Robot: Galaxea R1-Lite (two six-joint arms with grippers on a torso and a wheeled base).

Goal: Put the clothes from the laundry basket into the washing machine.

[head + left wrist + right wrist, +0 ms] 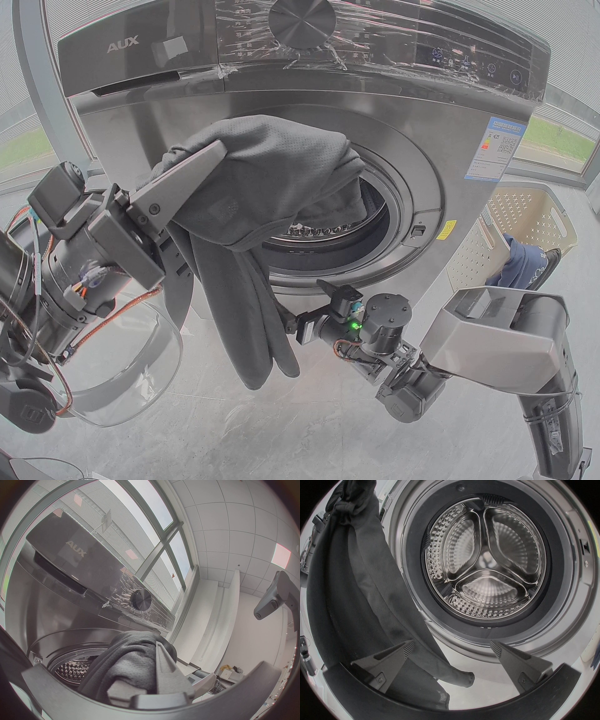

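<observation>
A dark grey garment (262,181) hangs in front of the washing machine's round opening (369,231), its long end dangling toward the floor. My left gripper (212,169) is shut on its bunched top, at the left edge of the opening; the left wrist view shows the cloth (131,658) beside one finger (168,673). My right gripper (294,320) is open and holds nothing, low in front of the opening, right of the hanging cloth. From the right wrist, the right gripper (450,644) faces the steel drum (487,561), with the garment (362,589) at one side.
The machine's glass door (125,362) stands swung open at the lower left, under my left arm. A beige laundry basket (531,215) sits to the right of the machine with a blue garment (522,262) in it. The floor below is pale tile.
</observation>
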